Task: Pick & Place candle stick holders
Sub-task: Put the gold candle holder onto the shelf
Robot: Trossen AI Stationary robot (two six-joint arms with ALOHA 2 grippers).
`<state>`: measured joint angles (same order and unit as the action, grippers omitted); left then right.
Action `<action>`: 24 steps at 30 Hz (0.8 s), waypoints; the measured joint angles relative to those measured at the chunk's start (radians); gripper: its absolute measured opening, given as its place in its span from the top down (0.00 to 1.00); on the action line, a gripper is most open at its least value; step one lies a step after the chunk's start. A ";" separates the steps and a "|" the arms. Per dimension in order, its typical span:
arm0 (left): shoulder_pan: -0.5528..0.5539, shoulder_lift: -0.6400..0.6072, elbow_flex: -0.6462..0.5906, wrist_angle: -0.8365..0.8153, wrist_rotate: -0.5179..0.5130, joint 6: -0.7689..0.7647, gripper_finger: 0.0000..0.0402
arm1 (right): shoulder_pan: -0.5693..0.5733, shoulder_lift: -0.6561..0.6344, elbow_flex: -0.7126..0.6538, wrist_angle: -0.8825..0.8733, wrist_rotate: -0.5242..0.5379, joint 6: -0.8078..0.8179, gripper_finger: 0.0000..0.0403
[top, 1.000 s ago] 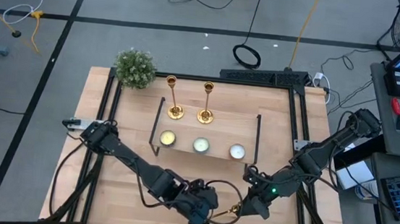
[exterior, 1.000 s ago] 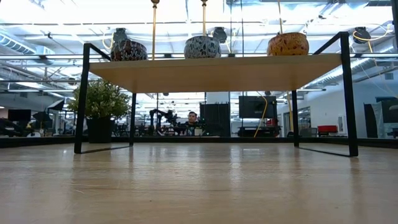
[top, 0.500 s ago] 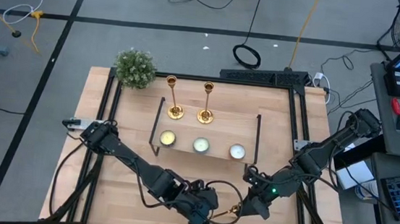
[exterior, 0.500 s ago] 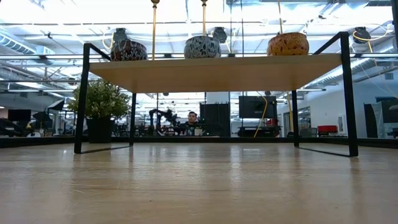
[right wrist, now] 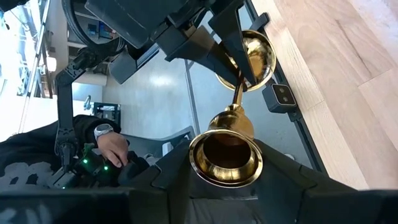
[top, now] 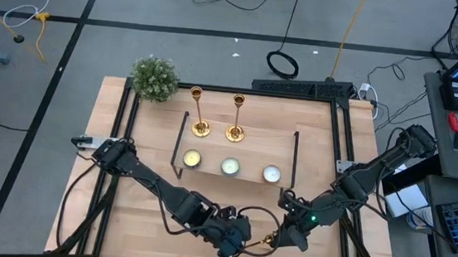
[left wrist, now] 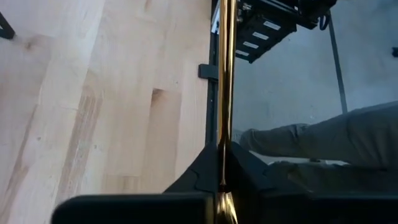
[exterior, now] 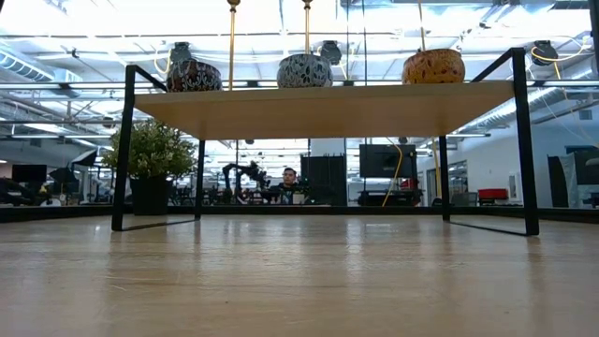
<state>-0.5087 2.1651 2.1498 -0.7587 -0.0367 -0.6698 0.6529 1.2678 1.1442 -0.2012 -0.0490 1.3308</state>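
Two gold candle stick holders (top: 201,114) (top: 236,116) stand upright on their round bases on the wooden shelf (top: 244,151). Their stems also rise at the top of the low view (exterior: 232,42). A third candle stick holder (top: 258,243) lies about level in the air near the table's near edge, held between both grippers. My left gripper (top: 235,244) is shut on its thin stem (left wrist: 224,93). My right gripper (top: 279,235) is part open around one flared end (right wrist: 226,155). My left gripper pinches the holder's thin stem (left wrist: 222,163) between its two fingers, close to the far flared end (right wrist: 252,55). In the right wrist view its fingers (right wrist: 217,46) lie across the stem. The holder is lifted clear of the table. My right gripper has the hollow flared end (right wrist: 226,180) between its two fingers, one on each side of the rim. Its wrist camera looks straight into that end and along the stem. This end hangs in the air, clear of the table.
Three tealights (top: 191,158) (top: 230,167) (top: 271,175) sit along the shelf's near side, and a potted plant (top: 154,78) stands at the far left corner. A person's hand (right wrist: 115,148) and legs (left wrist: 323,137) show beyond the table's near edge.
My left gripper has shut on the stem of the candle stick holder that my right gripper keeps holding. The holder has stayed where it was, as has my right arm.
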 joint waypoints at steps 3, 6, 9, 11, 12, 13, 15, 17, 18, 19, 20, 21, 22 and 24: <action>0.000 0.000 0.000 0.001 0.008 0.000 0.95 | 0.000 0.000 0.000 0.000 0.001 -0.004 0.64; -0.004 0.000 0.000 -0.001 -0.005 -0.013 0.93 | 0.001 0.000 0.000 0.004 0.017 -0.007 0.64; -0.011 0.000 0.000 0.002 -0.013 -0.018 0.96 | 0.000 0.001 0.000 0.022 0.022 -0.013 0.62; -0.016 0.000 0.000 0.002 -0.008 -0.029 0.96 | -0.004 0.001 0.000 0.047 0.022 -0.021 0.61; -0.019 0.000 0.000 0.002 -0.004 -0.032 0.96 | -0.005 0.001 0.000 0.064 0.023 -0.032 0.60; -0.023 0.000 0.000 0.000 0.000 -0.036 0.96 | -0.006 0.001 0.000 0.084 0.025 -0.042 0.60; -0.032 0.000 0.000 -0.005 0.003 -0.038 0.96 | -0.011 0.001 0.000 0.120 0.042 -0.046 0.59; -0.040 0.000 0.000 -0.012 0.002 -0.039 0.96 | -0.018 0.001 0.000 0.151 0.052 -0.060 0.57; -0.044 0.000 0.000 -0.015 0.002 -0.042 0.96 | -0.023 0.001 0.000 0.162 0.053 -0.067 0.56; -0.048 -0.002 0.000 -0.024 -0.002 -0.047 0.96 | -0.027 0.001 0.000 0.180 0.053 -0.075 0.54; -0.053 -0.003 0.000 -0.035 -0.013 -0.050 0.96 | -0.032 0.000 0.001 0.197 0.054 -0.087 0.53; -0.055 -0.004 0.000 -0.038 -0.018 -0.058 0.96 | -0.038 -0.001 0.001 0.206 0.054 -0.093 0.51; -0.056 -0.008 0.000 -0.042 -0.018 -0.063 0.96 | -0.043 -0.002 0.002 0.206 0.057 -0.097 0.50; -0.065 -0.029 -0.001 -0.074 -0.040 -0.074 0.96 | -0.051 -0.001 0.002 0.203 0.081 -0.122 0.47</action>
<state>-0.5735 2.1361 2.1490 -0.8326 -0.0763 -0.7436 0.6019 1.2672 1.1458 0.0018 0.0318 1.2085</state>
